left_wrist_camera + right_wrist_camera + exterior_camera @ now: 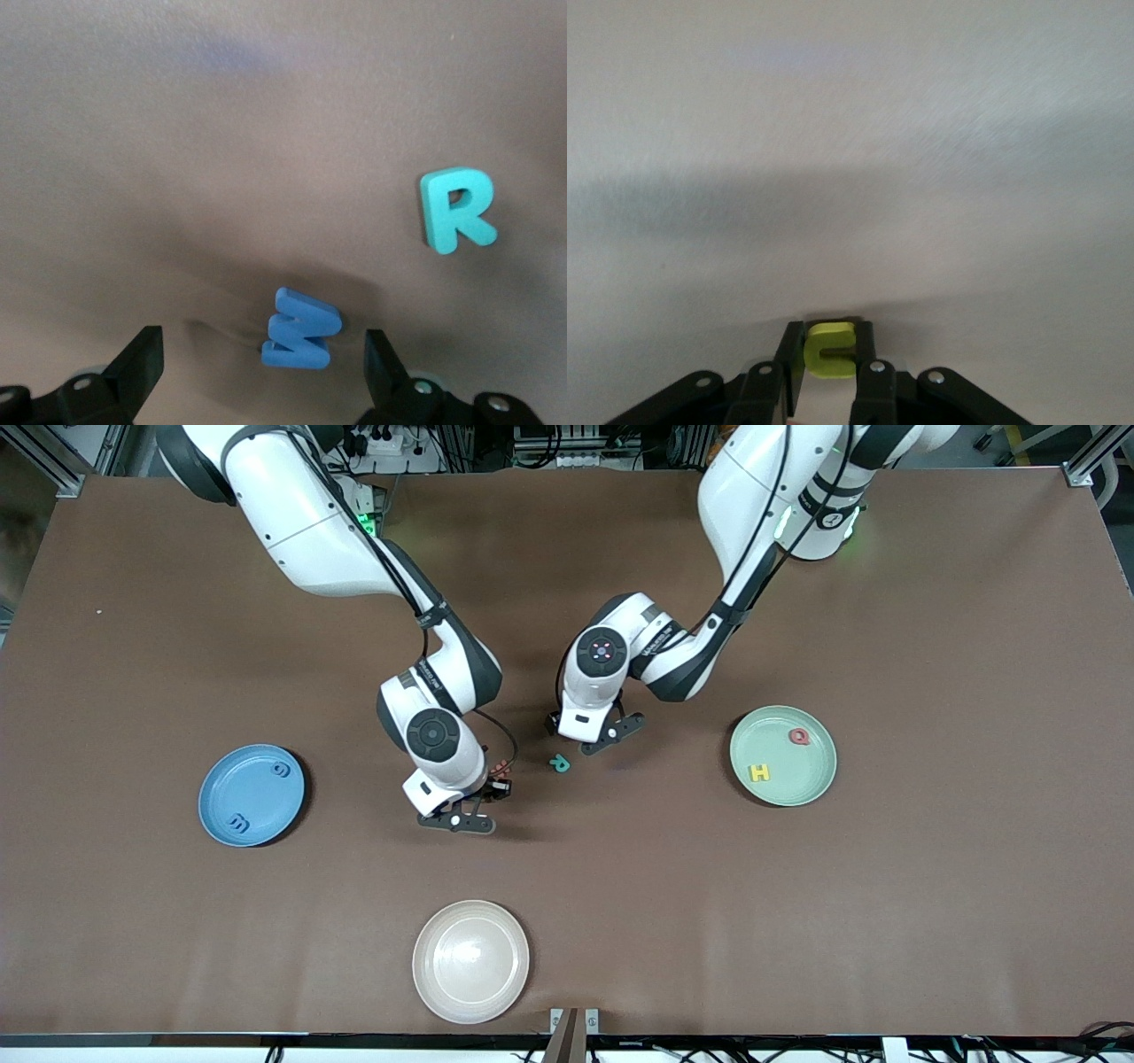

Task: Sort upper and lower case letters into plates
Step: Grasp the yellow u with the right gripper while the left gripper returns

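Blue plate (252, 794) sits toward the right arm's end of the bench (930, 886), carrying two small blue letters, one (281, 771) near its rim closer to the robots, one (237, 825) nearer the front camera; which letters they are cannot be made out. Cream plate (470, 961) lies closest to the front camera, mid-bench. Right gripper (472, 812) is down at the bench between the blue plate and the bench centre; the front view hides what it has, but the right wrist view shows its jaws clenched on a yellow letter (831, 349), a u-like shape with its open side facing one finger (795, 365), only partly seen between the fingers. A small reddish piece (503, 765) shows beside that wrist in the front view, too small to read. Teal R (559, 763) lies flat mid-bench, just beside the left gripper (580, 742); in the left wrist view the teal R (457, 209) reads upright, long axis along its stem. Only that wrist view shows the blue W (301, 328), lying on the bench between the spread, released jaws, its long axis running roughly across the gap from finger to finger; the left arm's wrist covers it from the front. Mint plate (783, 755) sits toward the left arm's end, holding a pink-red Q (799, 736) and a yellow H (759, 772), the H nearer the front camera.
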You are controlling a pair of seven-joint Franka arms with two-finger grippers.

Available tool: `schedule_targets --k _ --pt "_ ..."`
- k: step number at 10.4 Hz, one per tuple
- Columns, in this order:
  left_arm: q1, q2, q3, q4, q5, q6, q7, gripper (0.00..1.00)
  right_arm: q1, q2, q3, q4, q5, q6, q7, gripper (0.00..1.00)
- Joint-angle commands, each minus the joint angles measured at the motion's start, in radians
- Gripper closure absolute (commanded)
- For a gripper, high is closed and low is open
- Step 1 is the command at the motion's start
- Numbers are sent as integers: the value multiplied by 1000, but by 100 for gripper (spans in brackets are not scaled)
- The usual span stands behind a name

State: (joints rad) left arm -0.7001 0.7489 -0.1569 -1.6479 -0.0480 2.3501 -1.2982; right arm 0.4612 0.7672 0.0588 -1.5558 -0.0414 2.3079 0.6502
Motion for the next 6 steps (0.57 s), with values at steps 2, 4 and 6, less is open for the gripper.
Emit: schedule_targets --k 2,4,6 --pt "-29 44 28 71 45 -37 -26 0 -132 -121 10 -44 2 -99 -172 100" --pt "-27 62 28 71 59 -37 -4 7 -237 -178 9 -130 0 -99 -344 100" --pt "-29 63 28 71 57 -37 -10 13 -335 -216 7 -217 -9 -75 -510 100"
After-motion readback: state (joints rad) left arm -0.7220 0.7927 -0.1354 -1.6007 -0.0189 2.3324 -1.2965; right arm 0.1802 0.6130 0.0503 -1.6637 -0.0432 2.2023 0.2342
